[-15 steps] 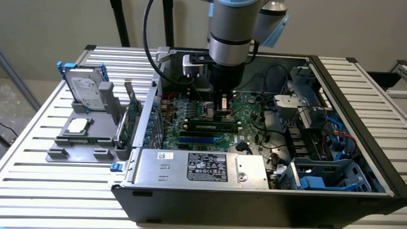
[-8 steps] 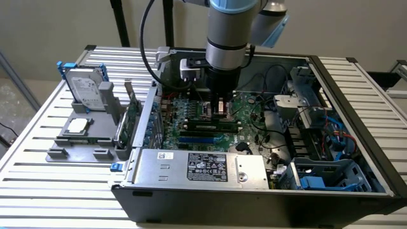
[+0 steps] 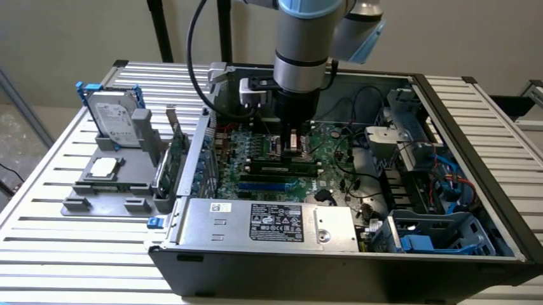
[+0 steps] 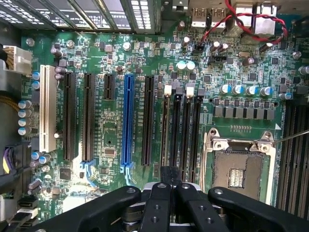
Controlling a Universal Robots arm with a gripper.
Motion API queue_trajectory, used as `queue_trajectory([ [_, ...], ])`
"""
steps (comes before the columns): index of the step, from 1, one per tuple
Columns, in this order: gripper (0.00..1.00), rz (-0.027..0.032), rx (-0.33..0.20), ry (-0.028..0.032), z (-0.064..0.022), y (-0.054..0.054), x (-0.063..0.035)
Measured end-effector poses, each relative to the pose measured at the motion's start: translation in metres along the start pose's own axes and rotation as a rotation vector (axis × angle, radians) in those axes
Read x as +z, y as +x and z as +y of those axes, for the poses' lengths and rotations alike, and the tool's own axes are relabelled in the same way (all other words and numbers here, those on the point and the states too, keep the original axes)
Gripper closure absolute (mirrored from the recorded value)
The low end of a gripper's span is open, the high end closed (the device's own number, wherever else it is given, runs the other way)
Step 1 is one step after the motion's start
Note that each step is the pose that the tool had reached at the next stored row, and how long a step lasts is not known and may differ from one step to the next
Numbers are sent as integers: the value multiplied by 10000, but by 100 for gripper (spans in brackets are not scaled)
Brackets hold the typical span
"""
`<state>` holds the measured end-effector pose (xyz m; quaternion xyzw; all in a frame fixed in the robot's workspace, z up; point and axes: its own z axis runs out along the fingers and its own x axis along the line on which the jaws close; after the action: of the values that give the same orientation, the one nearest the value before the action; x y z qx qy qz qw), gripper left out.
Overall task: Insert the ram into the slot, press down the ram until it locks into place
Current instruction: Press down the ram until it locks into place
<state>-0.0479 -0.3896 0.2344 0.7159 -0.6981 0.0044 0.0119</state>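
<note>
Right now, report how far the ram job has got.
Done, apparently: the ram stands on edge in the row of black slots, not lying loose. In hand: the gripper, fingers together, sits just above the ram's middle, seemingly bearing on its top edge. Left: the lock. I cannot tell whether the end clips have closed.

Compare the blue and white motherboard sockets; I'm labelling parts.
The blue socket is narrow; the white socket is wider. The blue socket sits between black sockets; the white socket is outermost in the row. Both are long, parallel and empty.
</note>
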Motion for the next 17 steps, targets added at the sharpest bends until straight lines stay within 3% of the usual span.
queue_trajectory([
  [9, 89, -6, 1, -4, -5, -1, 88],
  [12, 89, -41, -3, -56, -49, -5, 44],
  [14, 89, -17, -3, -131, -84, 3, -33],
  [17, 89, -19, -4, -192, -124, 7, -102],
])
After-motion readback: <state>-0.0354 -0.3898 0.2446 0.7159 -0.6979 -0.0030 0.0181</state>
